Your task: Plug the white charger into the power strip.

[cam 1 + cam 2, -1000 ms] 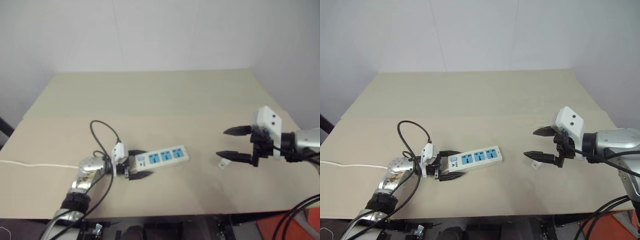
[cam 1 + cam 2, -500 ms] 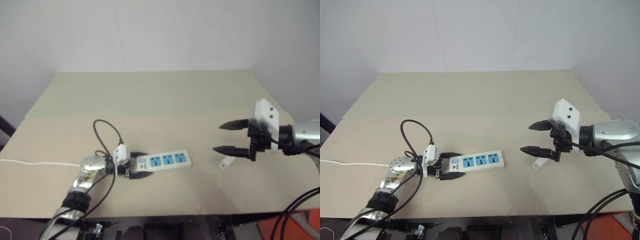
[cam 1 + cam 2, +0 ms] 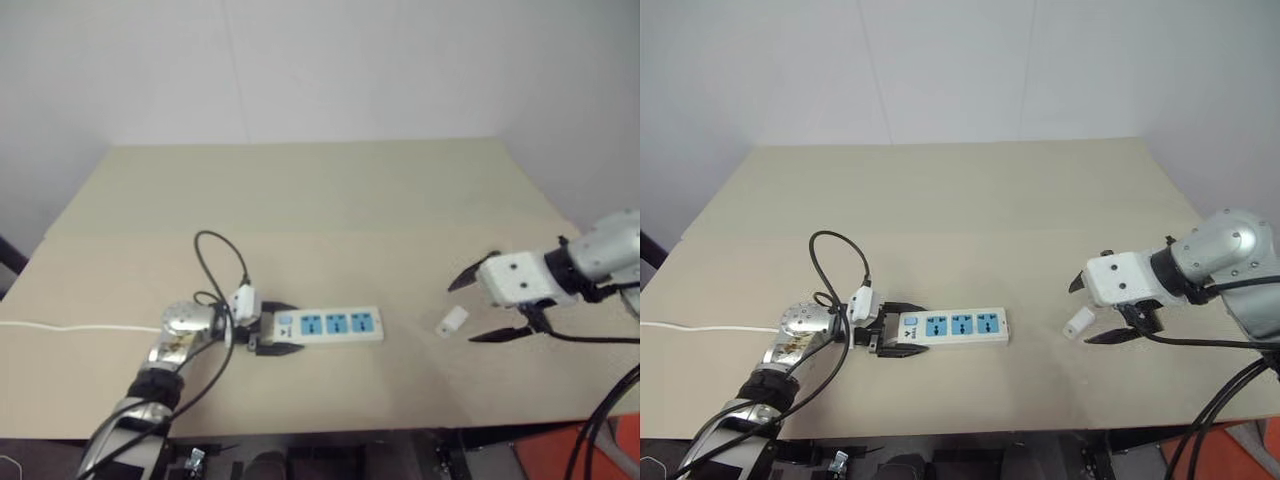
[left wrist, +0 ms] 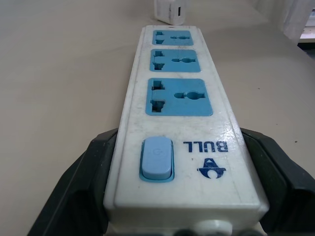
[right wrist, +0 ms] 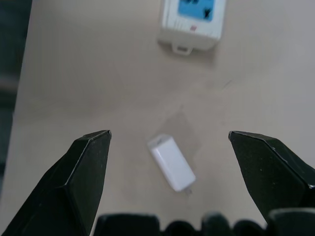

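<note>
Small plain white charger (image 5: 171, 162) lying flat on table (image 3: 320, 200)

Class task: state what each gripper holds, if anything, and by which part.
The left gripper holds the power strip by its switch end. The right gripper holds nothing; the white charger lies on the table.

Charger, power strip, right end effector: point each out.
white charger (image 5: 171, 162), right wrist view, top face.
power strip (image 4: 178, 129), left wrist view, top face beside the sockets.
right end effector (image 5: 170, 162), right wrist view, midway between fingertips.

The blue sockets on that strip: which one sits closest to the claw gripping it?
The socket next to the blue switch, at the end of the power strip clamped by the left gripper. The other two lie farther along.
</note>
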You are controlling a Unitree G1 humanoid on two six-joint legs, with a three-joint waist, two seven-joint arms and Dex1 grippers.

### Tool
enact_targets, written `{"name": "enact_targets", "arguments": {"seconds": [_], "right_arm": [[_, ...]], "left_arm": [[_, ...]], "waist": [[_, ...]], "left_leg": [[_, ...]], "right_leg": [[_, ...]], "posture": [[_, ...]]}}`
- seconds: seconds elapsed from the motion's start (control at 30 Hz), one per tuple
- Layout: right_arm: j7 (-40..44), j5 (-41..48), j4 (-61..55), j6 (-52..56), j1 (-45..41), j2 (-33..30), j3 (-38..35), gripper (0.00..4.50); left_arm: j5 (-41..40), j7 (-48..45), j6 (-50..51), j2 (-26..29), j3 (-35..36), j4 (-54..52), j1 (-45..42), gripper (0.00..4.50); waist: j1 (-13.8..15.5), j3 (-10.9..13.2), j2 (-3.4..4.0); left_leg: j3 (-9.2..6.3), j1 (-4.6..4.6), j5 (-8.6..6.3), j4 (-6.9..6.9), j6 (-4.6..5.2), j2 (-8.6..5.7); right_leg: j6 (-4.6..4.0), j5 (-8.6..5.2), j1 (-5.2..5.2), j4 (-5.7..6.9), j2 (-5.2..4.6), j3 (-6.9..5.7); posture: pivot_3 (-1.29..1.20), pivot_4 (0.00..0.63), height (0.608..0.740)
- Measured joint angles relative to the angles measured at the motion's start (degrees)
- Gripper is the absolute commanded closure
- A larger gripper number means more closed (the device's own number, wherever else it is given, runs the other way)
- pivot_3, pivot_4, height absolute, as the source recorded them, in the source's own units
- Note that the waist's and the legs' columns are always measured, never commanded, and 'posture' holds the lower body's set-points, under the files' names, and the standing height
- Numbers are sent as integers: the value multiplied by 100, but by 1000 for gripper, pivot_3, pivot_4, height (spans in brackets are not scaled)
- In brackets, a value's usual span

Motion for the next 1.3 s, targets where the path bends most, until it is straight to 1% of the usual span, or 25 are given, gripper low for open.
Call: {"name": "enact_targets", "arguments": {"seconds": [0.17, 0.27, 0.47, 0.57, 0.67, 0.8, 0.9, 0.93, 1.2, 1.23, 1.3], "right_arm": [[46, -792, 515, -926, -281, 435, 726, 0], [68, -1104, 854, -1180, -372, 571, 1019, 0], [75, -1645, 1404, -1591, -642, 940, 1387, 0], [75, -1765, 1574, -1625, -692, 1100, 1505, 0], [76, -1928, 1662, -1737, -744, 1271, 1643, 598], [84, -2069, 2005, -1864, -869, 1395, 1887, 1995], [81, -2250, 2252, -2072, -978, 1463, 1935, 3083], [78, -2296, 2307, -2158, -1009, 1480, 1939, 3305], [45, -2376, 2575, -2463, -1095, 1554, 1917, 3333], [33, -2336, 2577, -2420, -1094, 1585, 1881, 3333], [46, -1987, 2482, -1937, -1075, 1728, 1661, 3333]], "left_arm": [[17, -39, 46, -50, -21, -15, -26, 1204], [21, -75, 53, -47, -25, -17, -35, 1204], [37, -112, 92, -53, -76, -51, -47, 1204], [39, -141, 160, -53, -103, -101, -46, 1204], [44, -144, 187, -53, -117, -122, -46, 1204], [48, -144, 204, -51, -129, -145, -42, 1204], [53, -142, 225, -47, -130, -175, -32, 1204], [55, -141, 249, -46, -132, -209, -13, 1204], [56, -120, 313, -26, -158, -372, 77, 1204], [55, -113, 315, -14, -155, -387, 87, 1204], [55, -111, 319, 7, -155, -420, 101, 1204]], "waist": [[31, 0, 0], [26, 0, 0], [26, 0, 0], [22, 0, 0], [22, 0, 0], [24, 0, 0], [21, 0, 0], [20, 0, 0], [18, -1, -1], [12, -1, -1], [8, 0, -1]], "left_leg": [[-3, -5, 0, 0, 0, -4], [-1, -6, 0, 0, 0, -6], [-2, -2, 0, 0, 0, -6], [-3, -4, 0, 0, 0, -6], [-3, -4, 0, 0, 0, -6], [-3, -3, 0, 1, 0, -7], [-3, -3, 0, 1, 0, -7], [-3, -2, 0, 1, 0, -7], [-2, 4, 0, 1, 0, -6], [-1, 5, 0, 1, 0, -6], [-1, 5, 0, 1, 0, -6]], "right_leg": [[1, 0, -3, 0, -3, -2], [0, 0, -5, 0, -5, -1], [0, 0, -3, 1, -4, -1], [-1, 0, -4, 2, -4, -1], [-1, 0, -4, 2, -4, -1], [-1, 0, -4, 2, -4, -1], [-1, 0, -4, 2, -4, -1], [-1, 0, -3, 2, -4, -1], [-2, 1, 3, 2, -4, 0], [-2, 1, 3, 2, -4, 1], [-3, 1, -2, 5, -4, 4]], "posture": [[0, 150, 740], [0, 150, 740], [0, 150, 740], [0, 150, 740], [0, 150, 740], [0, 150, 740], [0, 150, 740], [0, 150, 740], [0, 150, 740], [0, 150, 740], [0, 150, 740]]}}
